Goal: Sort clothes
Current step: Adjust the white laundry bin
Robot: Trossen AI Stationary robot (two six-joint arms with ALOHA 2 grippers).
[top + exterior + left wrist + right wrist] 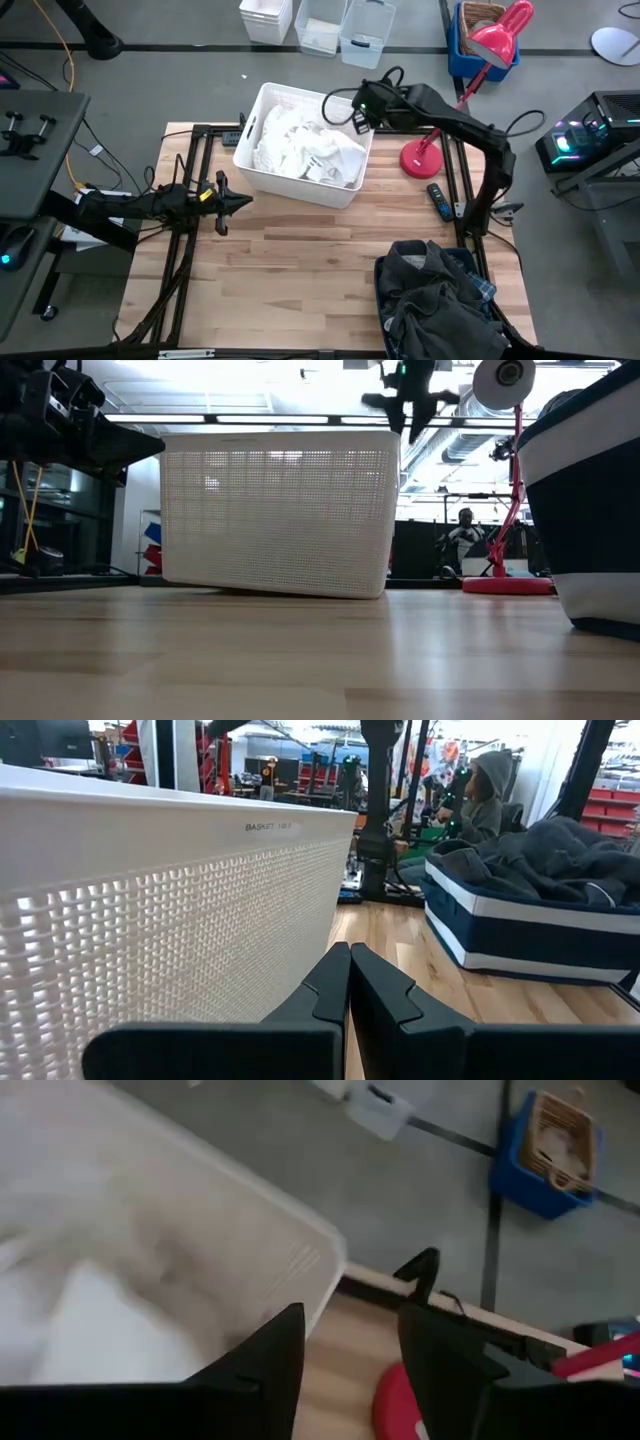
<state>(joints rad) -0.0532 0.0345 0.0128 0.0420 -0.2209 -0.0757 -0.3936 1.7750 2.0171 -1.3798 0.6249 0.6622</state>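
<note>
Hovering open-fingered, the right gripper point(352, 117) over the white basket's point(262, 172) far right rim above the white clothes point(305, 148), dark clothes point(432, 295) piling in the navy bin point(520, 938) near right, left gripper point(243, 200) waiting pressed together.

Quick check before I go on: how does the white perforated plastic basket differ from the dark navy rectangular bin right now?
The white perforated plastic basket holds white and cream clothes; the dark navy rectangular bin, with a white band, holds charcoal grey and plaid garments. The basket sits at the table's far side, with the open right gripper over its rim; the bin sits at the near right corner with no gripper near it. The bin's load heaps above its rim. Both are rectangular and loaded.
</note>
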